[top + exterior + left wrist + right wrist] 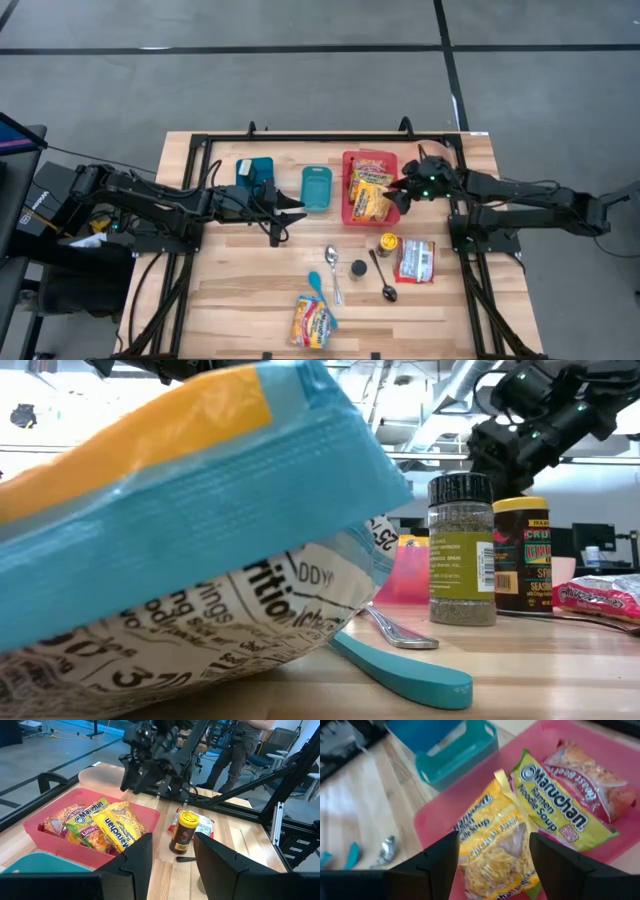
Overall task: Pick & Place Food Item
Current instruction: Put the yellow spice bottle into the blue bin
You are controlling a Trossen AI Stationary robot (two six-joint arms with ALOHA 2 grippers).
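Wooden table (250, 300); right gripper (398, 190) above red bin (347, 200).

Right gripper (400, 190) is hovering over the red bin (347, 212), fingers (437, 855) spread apart, holding nothing. Left gripper (290, 212) is waiting well left of that bin, jaws parted and empty.

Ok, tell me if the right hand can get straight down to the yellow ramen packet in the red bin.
Probably yes: the right hand hovers open just above the yellow ramen packet, which lies on top in the red bin, nothing covering it.
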